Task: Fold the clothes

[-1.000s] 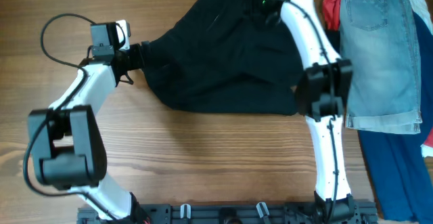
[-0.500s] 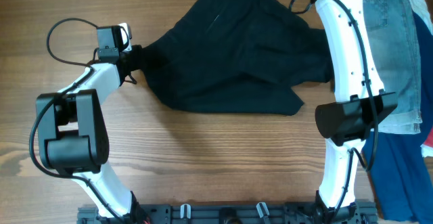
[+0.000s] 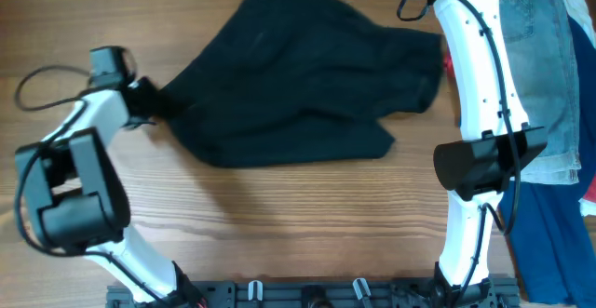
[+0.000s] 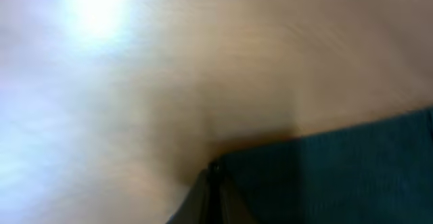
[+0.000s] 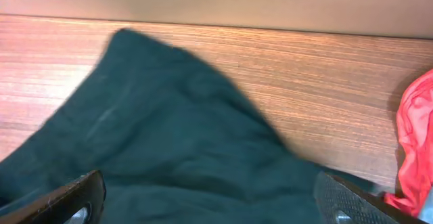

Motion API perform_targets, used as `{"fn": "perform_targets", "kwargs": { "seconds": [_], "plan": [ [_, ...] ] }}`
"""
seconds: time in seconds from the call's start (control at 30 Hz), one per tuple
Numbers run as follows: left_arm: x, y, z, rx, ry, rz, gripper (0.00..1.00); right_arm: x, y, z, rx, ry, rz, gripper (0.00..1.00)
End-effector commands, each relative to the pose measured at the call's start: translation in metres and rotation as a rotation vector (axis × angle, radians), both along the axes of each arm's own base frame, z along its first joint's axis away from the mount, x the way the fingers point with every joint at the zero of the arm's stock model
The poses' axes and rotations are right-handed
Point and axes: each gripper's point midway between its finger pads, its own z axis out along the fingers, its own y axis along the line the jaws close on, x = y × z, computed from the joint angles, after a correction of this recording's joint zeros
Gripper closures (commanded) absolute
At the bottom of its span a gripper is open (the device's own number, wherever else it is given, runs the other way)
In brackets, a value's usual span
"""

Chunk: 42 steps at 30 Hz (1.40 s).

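From overhead, the whole plain black soft-fabric garment (image 3: 298, 94) lies rumpled across the wooden tabletop (image 3: 279, 224). Its left corner is pinched in the closed left gripper (image 3: 149, 108), though the left wrist view is a blur. Only the right wrist view shows the right gripper (image 5: 210, 207) spread wide over the garment's far edge, near a red cloth (image 5: 414, 136).

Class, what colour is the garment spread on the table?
The garment is plain black, clearest in the overhead view.
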Motion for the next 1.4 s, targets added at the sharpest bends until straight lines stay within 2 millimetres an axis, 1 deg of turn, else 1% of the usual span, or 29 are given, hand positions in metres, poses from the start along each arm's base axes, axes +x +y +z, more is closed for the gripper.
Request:
{"fn": "perform_targets", "kwargs": {
  "seconds": [0.0, 0.07, 0.13, 0.2, 0.23, 0.27, 0.3, 0.37, 0.43, 0.47, 0.5, 0.57, 0.63, 0.67, 0.7, 0.73, 0.8, 0.87, 0.93, 1.0, 1.1, 1.17, 1.23, 1.3, 1.33, 1.37],
  "plan": [
    [-0.040, 0.060, 0.013, -0.003, 0.039, 0.211, 0.96, 0.000, 0.003, -0.025, 0.013, 0.064, -0.004, 0.00],
    [-0.052, 0.070, 0.022, -0.056, 0.025, 0.252, 0.96, -0.002, 0.002, -0.035, 0.007, 0.091, -0.005, 0.01],
    [-0.064, 0.076, 0.033, -0.082, 0.024, 0.282, 0.96, -0.004, -0.001, -0.046, 0.000, 0.121, -0.027, 0.01],
    [-0.074, 0.081, 0.048, -0.082, 0.016, 0.306, 0.96, -0.003, -0.002, -0.063, -0.009, 0.149, -0.041, 0.01],
    [-0.077, 0.080, 0.058, -0.077, 0.006, 0.308, 0.96, -0.002, -0.002, -0.076, -0.009, 0.169, -0.049, 0.02],
    [-0.078, 0.080, 0.063, -0.073, -0.001, 0.307, 0.96, -0.003, -0.003, -0.088, -0.010, 0.194, -0.068, 0.03],
    [-0.079, 0.079, 0.073, -0.066, -0.017, 0.307, 0.96, -0.003, -0.009, -0.100, -0.008, 0.223, -0.114, 0.04],
    [-0.079, 0.077, 0.089, -0.051, -0.050, 0.303, 0.95, -0.006, -0.018, -0.132, 0.010, 0.299, -0.183, 0.05],
    [-0.079, 0.077, 0.098, -0.041, -0.072, 0.302, 0.74, -0.006, -0.020, -0.150, 0.048, 0.332, -0.175, 0.07],
    [-0.079, 0.077, 0.100, -0.039, -0.077, 0.302, 0.56, -0.004, -0.020, -0.159, 0.071, 0.336, -0.157, 0.08],
    [-0.080, 0.077, 0.100, -0.039, -0.078, 0.302, 0.38, -0.002, -0.018, -0.164, 0.084, 0.333, -0.133, 0.09],
    [-0.078, 0.074, 0.100, -0.052, -0.081, 0.285, 0.18, 0.001, -0.021, -0.183, 0.071, 0.329, -0.122, 0.09],
    [-0.077, 0.071, 0.101, -0.055, -0.086, 0.250, 0.11, 0.004, -0.021, -0.200, 0.073, 0.329, -0.116, 0.10],
    [-0.076, 0.070, 0.101, -0.056, -0.087, 0.238, 0.10, 0.005, -0.019, -0.208, 0.075, 0.331, -0.104, 0.12],
    [-0.076, 0.070, 0.101, -0.055, -0.086, 0.232, 0.09, 0.006, -0.016, -0.212, 0.087, 0.329, -0.085, 0.15],
    [-0.076, 0.070, 0.101, -0.055, -0.086, 0.232, 0.09, 0.007, -0.011, -0.216, 0.105, 0.327, -0.064, 0.21],
    [-0.076, 0.070, 0.101, -0.056, -0.087, 0.232, 0.08, 0.012, -0.007, -0.214, 0.122, 0.305, -0.052, 0.35],
    [-0.075, 0.067, 0.101, -0.070, -0.095, 0.223, 0.08, 0.019, -0.007, -0.211, 0.128, 0.278, -0.054, 0.53],
    [-0.072, 0.062, 0.102, -0.078, -0.105, 0.171, 0.10, 0.020, -0.008, -0.211, 0.121, 0.274, -0.058, 0.68],
    [-0.069, 0.057, 0.103, -0.073, -0.106, 0.133, 0.11, 0.023, -0.009, -0.210, 0.113, 0.258, -0.059, 0.78],
    [-0.062, 0.048, 0.104, -0.065, -0.113, 0.092, 0.11, 0.026, -0.009, -0.209, 0.118, 0.244, -0.062, 0.85],
    [-0.056, 0.038, 0.104, -0.063, -0.119, 0.062, 0.11, 0.028, -0.008, -0.212, 0.125, 0.243, -0.071, 0.95],
    [-0.050, 0.031, 0.105, -0.061, -0.125, 0.037, 0.11, 0.032, -0.009, -0.216, 0.123, 0.233, -0.074, 0.96],
    [-0.045, 0.022, 0.106, -0.059, -0.131, 0.009, 0.11, 0.035, -0.019, -0.220, 0.101, 0.230, -0.122, 0.96],
    [-0.042, 0.017, 0.107, -0.057, -0.134, -0.006, 0.11, 0.036, -0.025, -0.220, 0.094, 0.227, -0.136, 0.83],
    [-0.038, 0.010, 0.108, -0.045, -0.140, -0.048, 0.11, 0.039, -0.029, -0.219, 0.096, 0.221, -0.144, 0.48]
  ]
}}
